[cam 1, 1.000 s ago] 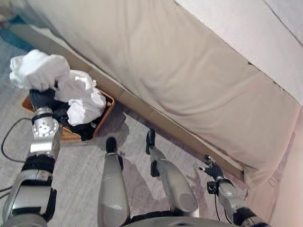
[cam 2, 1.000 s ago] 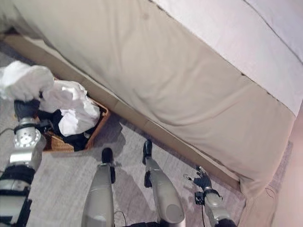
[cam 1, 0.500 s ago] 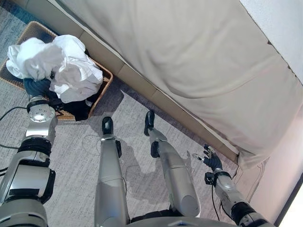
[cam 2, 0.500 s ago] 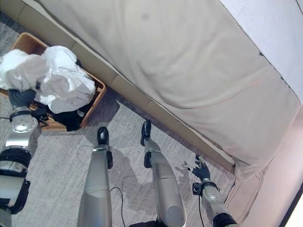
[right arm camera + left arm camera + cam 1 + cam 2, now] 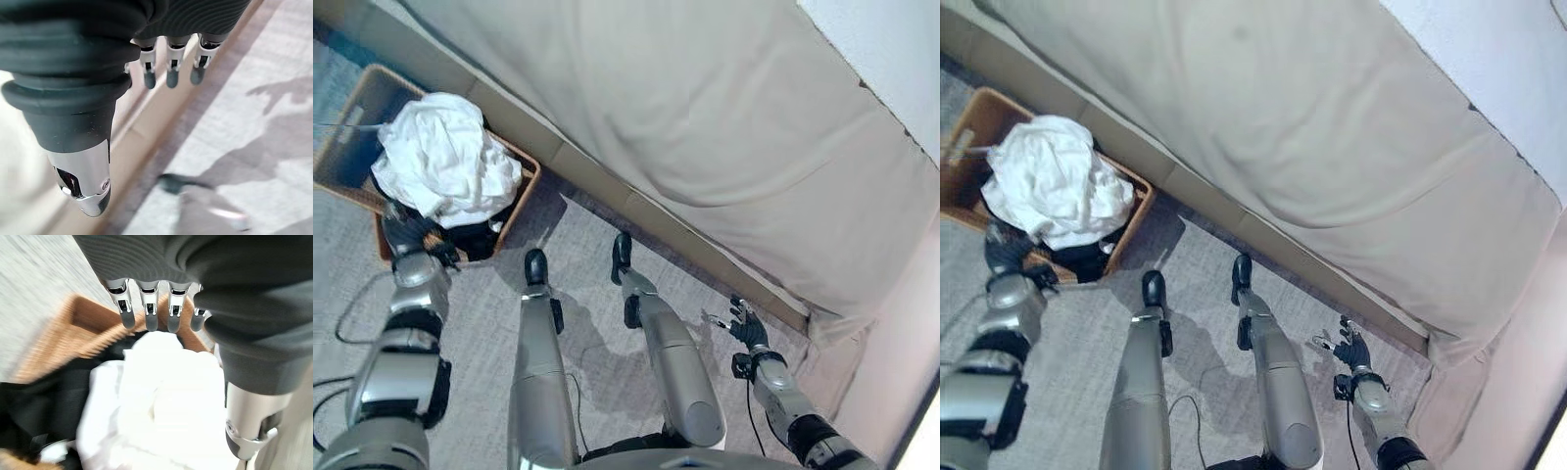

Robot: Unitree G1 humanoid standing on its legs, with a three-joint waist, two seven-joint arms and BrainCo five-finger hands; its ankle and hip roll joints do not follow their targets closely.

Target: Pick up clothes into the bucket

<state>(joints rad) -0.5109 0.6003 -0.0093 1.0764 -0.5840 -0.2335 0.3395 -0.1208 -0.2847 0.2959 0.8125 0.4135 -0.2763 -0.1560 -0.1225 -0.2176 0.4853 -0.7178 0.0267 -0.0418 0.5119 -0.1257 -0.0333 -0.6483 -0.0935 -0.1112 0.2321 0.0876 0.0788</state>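
A woven basket (image 5: 524,192) sits on grey carpet (image 5: 480,333), tight against the base of a long beige sofa (image 5: 705,127). A heap of white clothes (image 5: 445,166) rises above its rim over dark clothes (image 5: 475,240), but the basket's far-left end is still empty. The left hand (image 5: 411,235) hangs at the basket's near edge, fingers (image 5: 151,316) straight above the heap. The right hand (image 5: 744,328), fingers spread, hovers over open carpet beside the sofa base, which walls that side.
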